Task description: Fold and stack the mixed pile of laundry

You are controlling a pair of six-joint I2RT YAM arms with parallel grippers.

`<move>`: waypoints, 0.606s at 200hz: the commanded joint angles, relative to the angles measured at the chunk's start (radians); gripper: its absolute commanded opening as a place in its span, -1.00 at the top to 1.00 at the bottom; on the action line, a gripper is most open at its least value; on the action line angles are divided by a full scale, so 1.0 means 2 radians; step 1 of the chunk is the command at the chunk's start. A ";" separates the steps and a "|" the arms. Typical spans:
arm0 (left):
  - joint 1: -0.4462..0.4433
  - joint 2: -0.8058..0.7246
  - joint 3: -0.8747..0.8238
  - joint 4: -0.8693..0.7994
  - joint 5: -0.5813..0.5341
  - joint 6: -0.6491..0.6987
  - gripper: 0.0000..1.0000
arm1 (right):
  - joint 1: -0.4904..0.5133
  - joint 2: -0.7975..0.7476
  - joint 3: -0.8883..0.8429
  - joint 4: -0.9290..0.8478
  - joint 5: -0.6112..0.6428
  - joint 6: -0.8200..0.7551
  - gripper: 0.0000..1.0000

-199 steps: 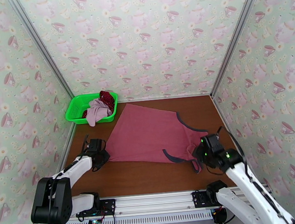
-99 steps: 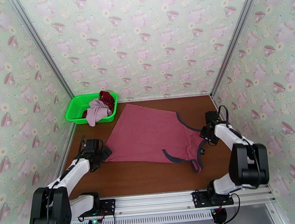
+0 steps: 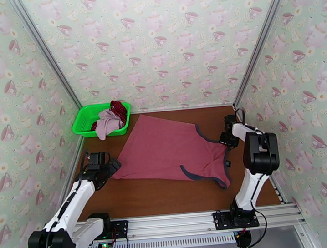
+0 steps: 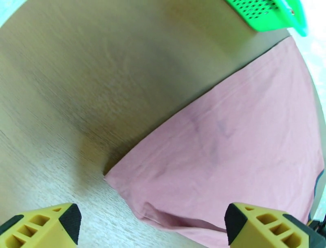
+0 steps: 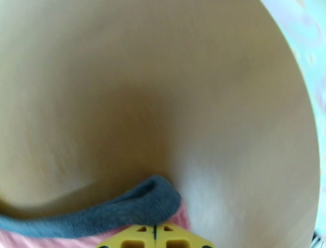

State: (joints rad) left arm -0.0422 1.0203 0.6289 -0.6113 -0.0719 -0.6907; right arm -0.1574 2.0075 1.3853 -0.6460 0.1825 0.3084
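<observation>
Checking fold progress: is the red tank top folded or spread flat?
Spread. The tank top lies flat on the table, hem and dark-trimmed armholes showing; no fold across it.

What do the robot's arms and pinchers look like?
The left arm and right arm are white tubes with chunky black joints and thin black cables. The left gripper and right gripper are black, with yellow fingertips full of mostly four-sided holes.

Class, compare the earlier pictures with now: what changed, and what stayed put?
The right gripper moved away from the bases, up the right edge of the tank top, and is now shut on its gray trim. The left gripper, open, edged left. The green basket stayed.
</observation>
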 commanded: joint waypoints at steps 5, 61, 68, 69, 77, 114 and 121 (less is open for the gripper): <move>0.003 -0.023 0.014 -0.043 -0.003 0.012 -0.99 | -0.013 0.060 0.090 -0.011 0.000 -0.038 1.00; 0.003 -0.036 0.019 -0.076 -0.014 0.011 -1.00 | -0.016 0.212 0.373 -0.117 -0.022 -0.059 1.00; 0.003 -0.034 0.020 -0.076 -0.015 0.010 -1.00 | -0.016 0.227 0.406 -0.129 -0.016 -0.062 1.00; 0.003 -0.034 0.020 -0.076 -0.015 0.010 -1.00 | -0.016 0.227 0.406 -0.129 -0.016 -0.062 1.00; 0.003 -0.032 0.021 -0.075 -0.015 0.010 -0.99 | -0.016 0.241 0.439 -0.145 -0.014 -0.064 1.00; 0.003 -0.017 0.030 -0.071 -0.015 0.012 -0.95 | -0.015 0.224 0.443 -0.167 -0.023 -0.064 0.01; 0.003 -0.016 0.031 -0.072 -0.014 0.014 -0.93 | -0.015 0.201 0.415 -0.158 -0.021 -0.063 -0.10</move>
State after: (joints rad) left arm -0.0406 0.9775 0.6502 -0.7460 -0.0837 -0.6800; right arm -0.1848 2.4931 2.2887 -0.9161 0.1486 0.1879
